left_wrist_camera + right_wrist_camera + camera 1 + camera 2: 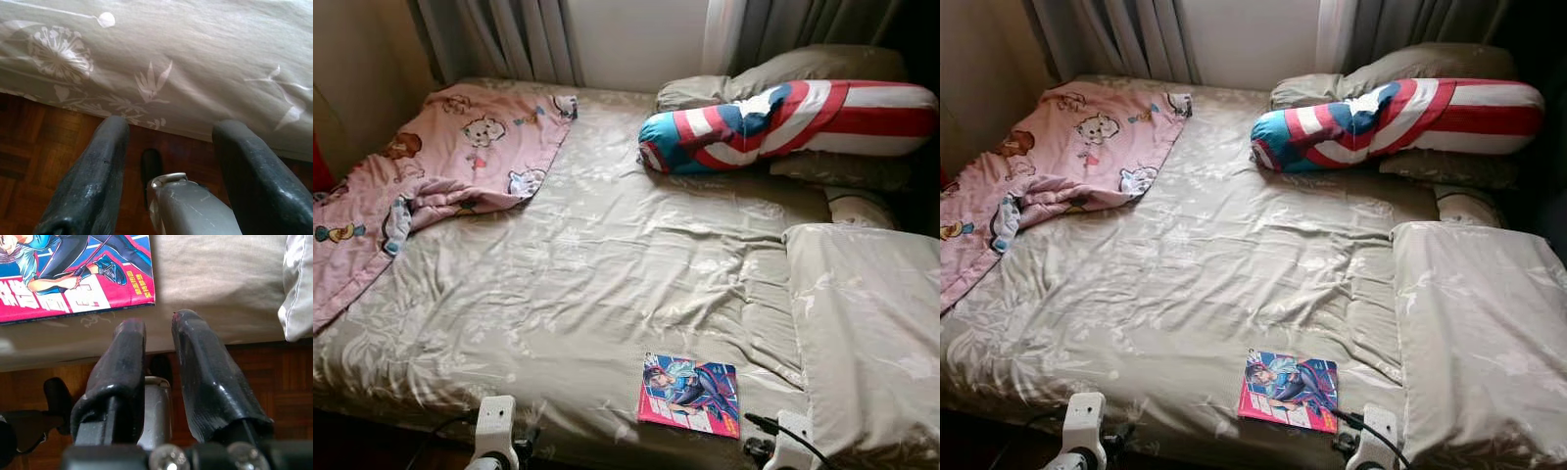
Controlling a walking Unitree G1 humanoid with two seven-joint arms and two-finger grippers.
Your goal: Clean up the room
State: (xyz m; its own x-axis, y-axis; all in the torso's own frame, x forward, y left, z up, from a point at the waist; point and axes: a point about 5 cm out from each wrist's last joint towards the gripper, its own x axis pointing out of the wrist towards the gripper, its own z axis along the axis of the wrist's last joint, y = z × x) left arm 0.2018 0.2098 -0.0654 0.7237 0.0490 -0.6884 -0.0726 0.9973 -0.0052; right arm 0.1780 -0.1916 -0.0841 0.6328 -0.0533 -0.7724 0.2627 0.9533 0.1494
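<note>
Your robot stands at the foot of an untidy bed point(607, 264), and by the look of it the clean-up has barely begun. At far left a pink cartoon-print blanket point(431, 176) lies crumpled across the corner and spills over the left edge, not yet folded. Down at the near edge, your left tool point(171, 147) hangs over the parquet floor point(44, 147) just beside the sheet's hem, its two black fingers point(93, 176) spread wide apart and holding nothing.

Moving right, a comic book point(690, 394) with a pink-bordered cover lies flat on the sheet close to the near edge; it looks like the most obvious loose item left to clear. Your right tool point(159, 333) is just beside it, below the mattress edge, fingertips a little to the book's right and short of its lower corner, not touching it. Its fingers stand only narrowly parted, with nothing between them.

Further right, a striped bolster point(783, 122) in red, white and blue rests across grey pillows point(822, 69) at the head, well apart from either tool, and a large grey pillow point(867, 323) sits askew along the right edge, next to the book. Judged from this, blanket, book and pillows all remain to be put in order.
</note>
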